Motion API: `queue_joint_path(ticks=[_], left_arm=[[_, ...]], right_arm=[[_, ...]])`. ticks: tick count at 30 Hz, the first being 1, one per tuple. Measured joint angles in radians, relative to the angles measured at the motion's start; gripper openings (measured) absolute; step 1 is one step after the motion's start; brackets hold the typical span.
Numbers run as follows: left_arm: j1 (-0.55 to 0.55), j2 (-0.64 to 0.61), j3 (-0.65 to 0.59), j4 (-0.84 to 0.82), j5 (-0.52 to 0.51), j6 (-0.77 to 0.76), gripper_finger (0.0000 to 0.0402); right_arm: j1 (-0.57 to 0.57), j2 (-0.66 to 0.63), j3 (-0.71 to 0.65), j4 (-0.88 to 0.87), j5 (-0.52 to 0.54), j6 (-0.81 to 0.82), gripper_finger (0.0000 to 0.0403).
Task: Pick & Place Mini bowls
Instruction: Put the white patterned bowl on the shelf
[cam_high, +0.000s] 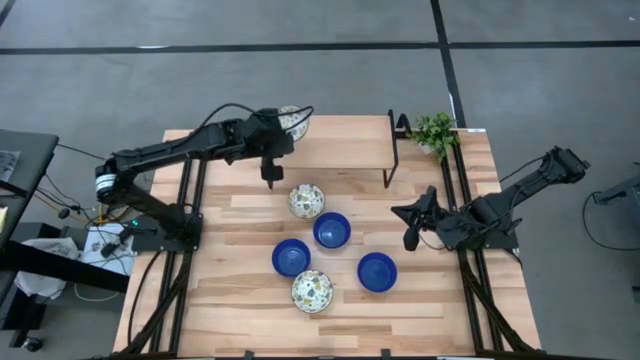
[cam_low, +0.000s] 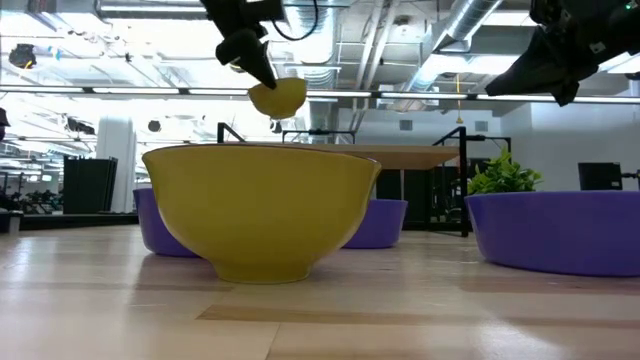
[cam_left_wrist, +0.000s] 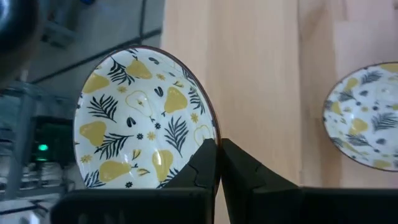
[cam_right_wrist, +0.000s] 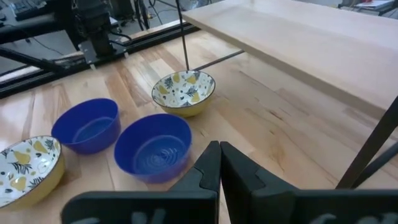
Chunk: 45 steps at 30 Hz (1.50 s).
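My left gripper (cam_high: 286, 129) is shut on a white mini bowl with a yellow pear and leaf pattern (cam_left_wrist: 143, 118), holding it over the left end of the raised wooden shelf (cam_high: 345, 140); in the low view the bowl (cam_low: 277, 97) hangs high above the table. Two more patterned mini bowls (cam_high: 307, 200) (cam_high: 312, 291) and three blue ones (cam_high: 331, 230) (cam_high: 291, 257) (cam_high: 377, 271) stand on their bases mid-table. My right gripper (cam_high: 409, 240) is shut on nothing at the right side, short of the bowls. My left gripper pinches the patterned bowl's rim (cam_left_wrist: 210, 135), one finger (cam_left_wrist: 200, 165) inside the bowl and the other outside. The bowl is lifted clear and held roughly upright, its inside turned toward the wrist.
The shelf stands on thin black legs (cam_high: 392, 150) along the table's far side. A small green plant (cam_high: 434, 132) sits at the far right corner. Bare wood lies left of the bowls and along the near edge (cam_high: 230, 300).
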<state>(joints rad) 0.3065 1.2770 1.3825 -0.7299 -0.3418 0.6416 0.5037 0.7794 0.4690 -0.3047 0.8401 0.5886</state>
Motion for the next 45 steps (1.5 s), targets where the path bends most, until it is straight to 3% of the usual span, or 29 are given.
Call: queue_joint_path(ticks=[17, 45], left_arm=[[0.041, 0.112, 0.016, -0.021, 0.019, -0.003, 0.001], [0.04, 0.108, -0.021, -0.036, 0.036, -0.003, 0.0015]], right_arm=[[0.0, 0.157, 0.0, 0.001, -0.004, 0.068, 0.0], [0.0, 0.157, 0.0, 0.007, -0.006, 0.069, 0.0]])
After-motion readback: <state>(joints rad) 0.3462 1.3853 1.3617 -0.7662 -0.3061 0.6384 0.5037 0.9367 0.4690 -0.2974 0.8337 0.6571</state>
